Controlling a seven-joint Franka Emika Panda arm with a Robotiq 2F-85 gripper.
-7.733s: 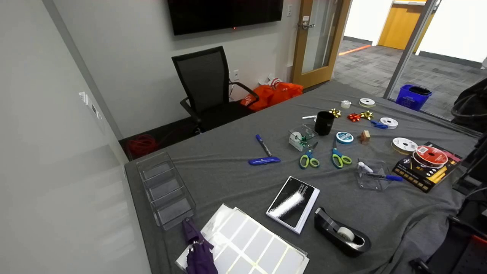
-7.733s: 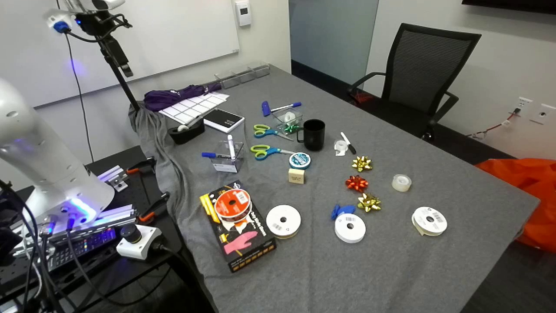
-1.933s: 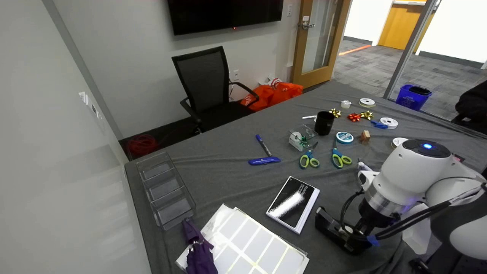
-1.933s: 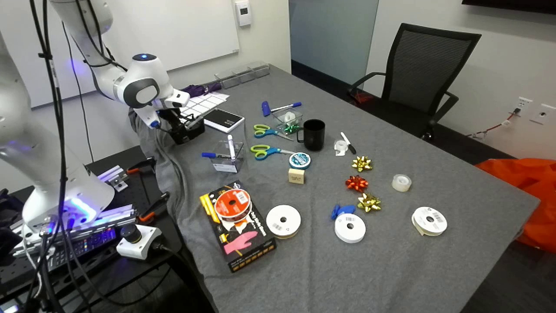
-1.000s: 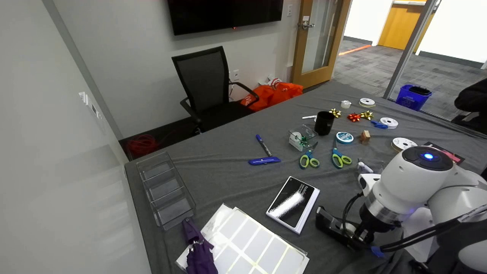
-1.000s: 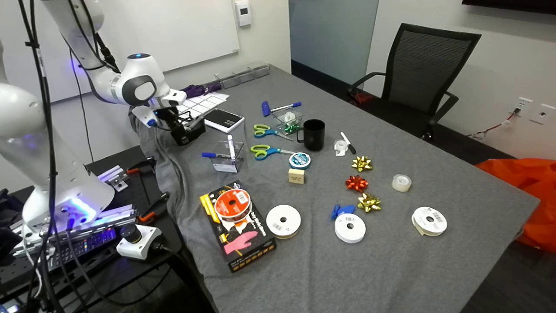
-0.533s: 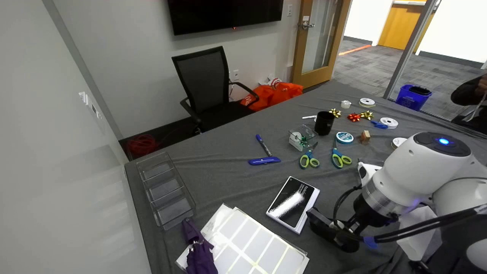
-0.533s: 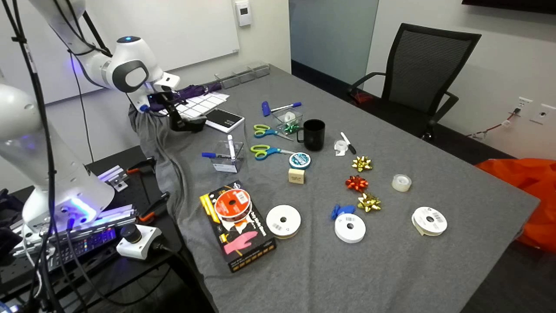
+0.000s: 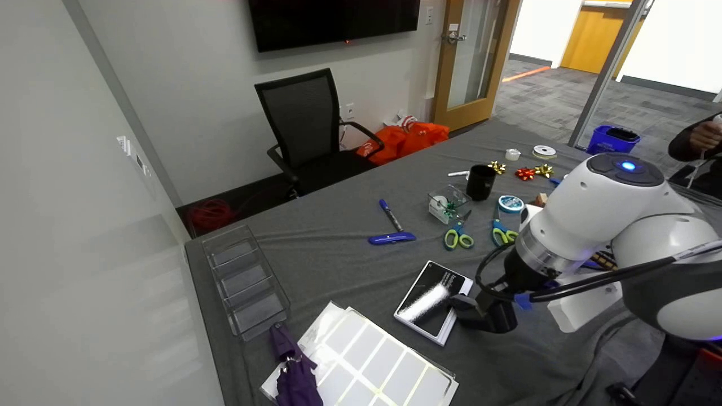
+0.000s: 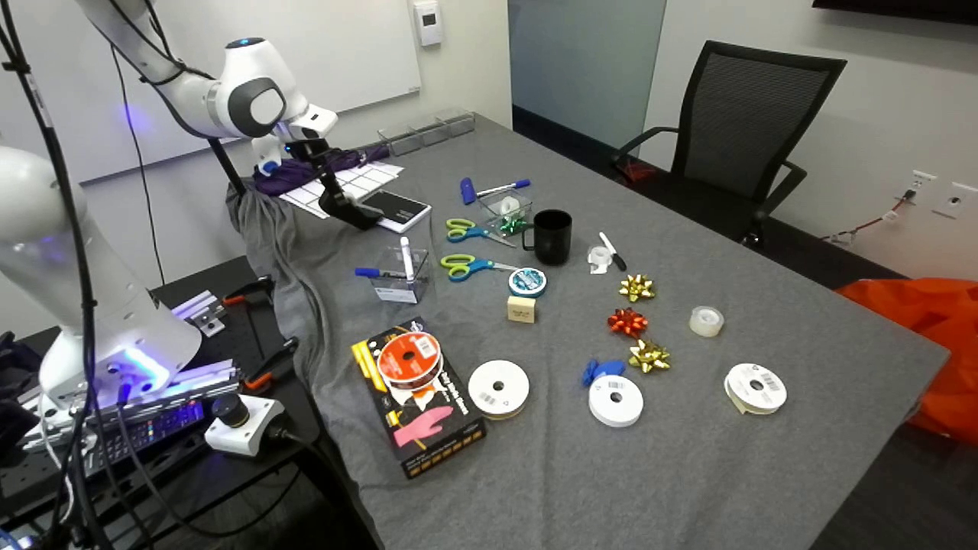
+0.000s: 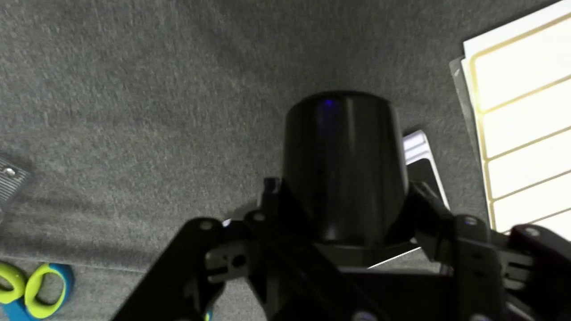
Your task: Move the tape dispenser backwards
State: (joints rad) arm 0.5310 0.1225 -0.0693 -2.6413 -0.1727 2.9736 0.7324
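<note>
The black tape dispenser [image 11: 345, 165] is clasped between both fingers of my gripper [image 11: 343, 191], which is shut on its sides. Its smooth rounded end faces up the wrist view, and the tape roll is hidden there. In an exterior view the dispenser [image 10: 348, 210] hangs tilted off the cloth, its front end by the edge of a black-and-white box. From another angle the dispenser [image 9: 488, 316] overlaps that box's near edge, the gripper [image 9: 491, 296] above it. Whether dispenser and box touch, I cannot tell.
The flat black-and-white box [image 9: 420, 304] lies under the dispenser's front end. White label sheets [image 9: 366, 361] and a purple umbrella [image 9: 296, 372] are beyond it. Around stand a clear pen holder [image 10: 397, 283], green-blue scissors [image 10: 470, 267] and a black mug [image 10: 552, 237].
Over the last second the dispenser has risen from the cloth in my grip, tilted, and shifted toward the black-and-white box. The fingers have stayed shut on it.
</note>
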